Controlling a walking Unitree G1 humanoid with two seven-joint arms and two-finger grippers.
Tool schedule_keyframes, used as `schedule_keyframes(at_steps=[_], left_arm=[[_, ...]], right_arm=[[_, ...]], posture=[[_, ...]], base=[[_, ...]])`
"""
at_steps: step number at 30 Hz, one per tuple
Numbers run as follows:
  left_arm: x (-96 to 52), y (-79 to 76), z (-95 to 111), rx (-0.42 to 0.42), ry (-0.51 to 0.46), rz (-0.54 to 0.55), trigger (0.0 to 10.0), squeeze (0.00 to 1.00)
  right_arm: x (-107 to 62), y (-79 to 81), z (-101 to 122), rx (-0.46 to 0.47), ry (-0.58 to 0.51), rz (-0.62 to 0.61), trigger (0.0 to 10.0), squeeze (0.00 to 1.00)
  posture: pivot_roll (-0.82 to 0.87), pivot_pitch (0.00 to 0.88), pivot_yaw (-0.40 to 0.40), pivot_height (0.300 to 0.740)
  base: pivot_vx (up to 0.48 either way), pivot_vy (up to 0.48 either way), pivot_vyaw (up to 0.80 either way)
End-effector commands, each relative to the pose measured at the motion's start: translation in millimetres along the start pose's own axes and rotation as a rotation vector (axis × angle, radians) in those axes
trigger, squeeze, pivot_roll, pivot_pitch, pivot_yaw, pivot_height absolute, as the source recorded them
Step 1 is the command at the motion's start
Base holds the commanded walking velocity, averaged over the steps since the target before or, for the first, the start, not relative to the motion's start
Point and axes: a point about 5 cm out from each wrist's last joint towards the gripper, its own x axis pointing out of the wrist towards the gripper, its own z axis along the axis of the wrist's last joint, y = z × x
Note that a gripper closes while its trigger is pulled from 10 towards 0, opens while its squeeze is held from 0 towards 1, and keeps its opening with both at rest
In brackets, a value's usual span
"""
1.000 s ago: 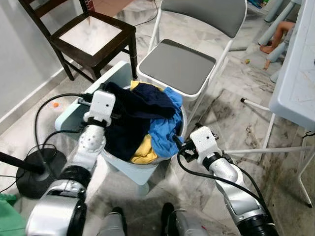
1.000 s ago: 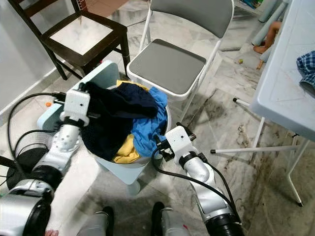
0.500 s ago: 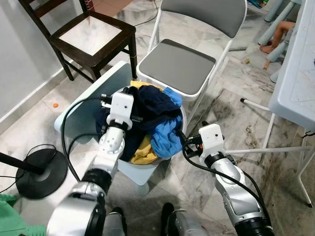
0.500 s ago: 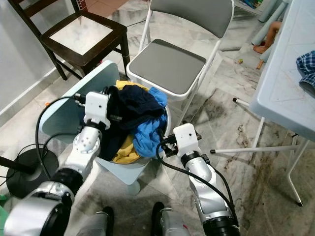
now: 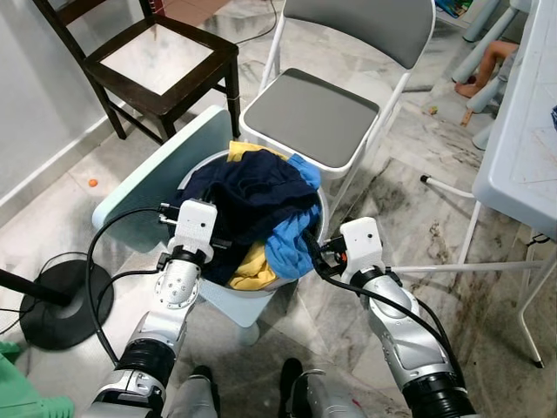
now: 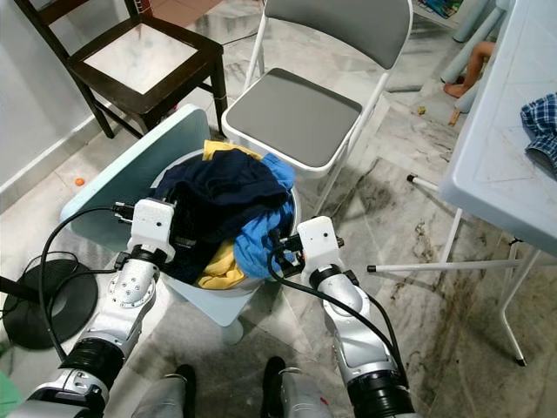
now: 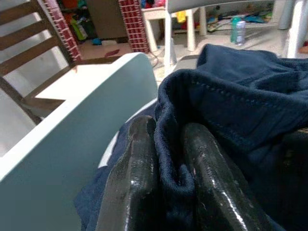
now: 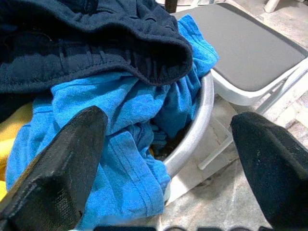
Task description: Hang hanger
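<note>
A white laundry basket stands on a pale blue chair in front of me, heaped with clothes. A navy garment lies on top, over a blue one and a yellow one. My left gripper is at the basket's near left side, shut on a fold of the navy garment. My right gripper is open at the basket's near right rim, its fingers spread wide either side of the hanging blue garment. I see no hanger.
The pale blue chair's backrest is at the basket's left. A grey folding chair stands right behind it, a dark wooden chair at back left. A white table is at the right, a black stand base at the left, and a person's foot at far right.
My left gripper has dropped from above the heap back toward the basket's near left side, still holding the navy garment, which now lies flatter. The right gripper shifted slightly toward the rim.
</note>
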Motion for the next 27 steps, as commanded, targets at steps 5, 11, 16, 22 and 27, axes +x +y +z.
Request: schedule_keyframes(at_steps=[5,11,16,22,27], left_arm=[[6.6,3.8,13,0.072,-0.02,-0.026,10.0,1.0],[-2.9,20.0,21,0.135,-0.081,0.021,10.0,1.0],[-4.3,21.3,29,0.211,-0.143,0.005,10.0,1.0],[11.9,14.5,39,-0.12,-0.085,0.062,10.0,1.0],[15.4,3.7,57,-0.213,-0.146,-0.045,10.0,1.0]], right_arm=[[-2.5,-6.3,-6,-0.011,0.024,-0.009,10.0,0.0],[-3.5,-9.0,-9,-0.015,0.034,-0.013,10.0,0.0],[-1.7,-7.8,-9,-0.02,0.037,-0.007,10.0,0.0],[3.3,-4.8,-3,-0.033,0.022,0.01,10.0,0.0],[3.4,-6.1,-3,-0.039,0.02,0.01,10.0,0.0]], posture=[[0.28,0.311,-0.135,0.74],[0.3,0.322,-0.137,0.74],[0.3,0.325,-0.146,0.74],[0.3,0.324,-0.161,0.74],[0.29,0.325,-0.158,0.74]], base=[[0.0,0.0,0.0],[0.0,0.0,0.0],[0.0,0.0,0.0],[0.0,0.0,0.0],[0.0,0.0,0.0]])
